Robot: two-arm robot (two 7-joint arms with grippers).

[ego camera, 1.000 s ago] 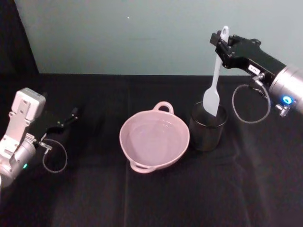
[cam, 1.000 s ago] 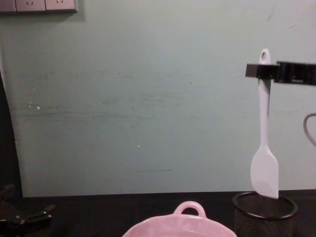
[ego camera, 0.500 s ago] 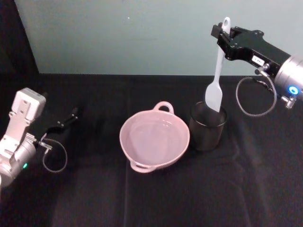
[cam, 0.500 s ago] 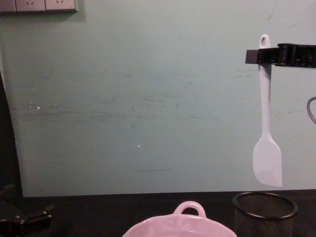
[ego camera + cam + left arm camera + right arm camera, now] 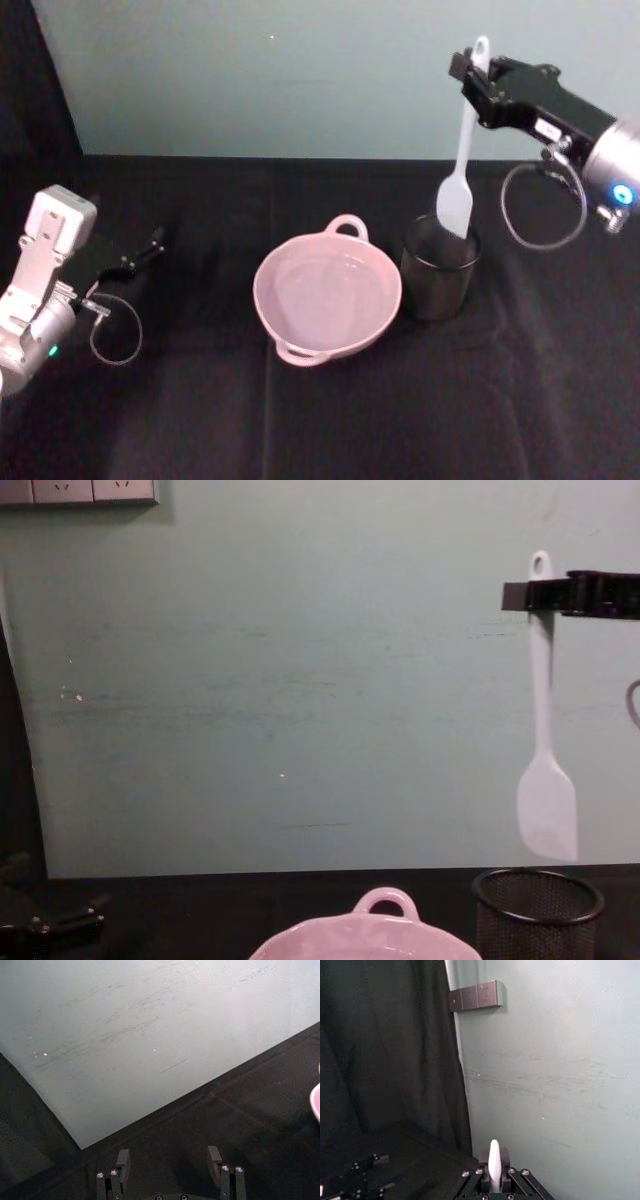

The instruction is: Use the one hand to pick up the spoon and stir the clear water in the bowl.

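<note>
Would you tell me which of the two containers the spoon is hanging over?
The black mesh cup, right of the pink bowl; the right hand holds the spoon above it.

The white spoon hangs upright, pinched by the right end effector, above and right of the pink bowl of clear water.

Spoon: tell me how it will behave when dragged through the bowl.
Probably stiff: the spoon hangs straight from the right gripper, no sag. Likely light: a pinch near the hole end carries it. With that high hold, the head may pivot when stirring the bowl. The left gripper is parked, open.
</note>
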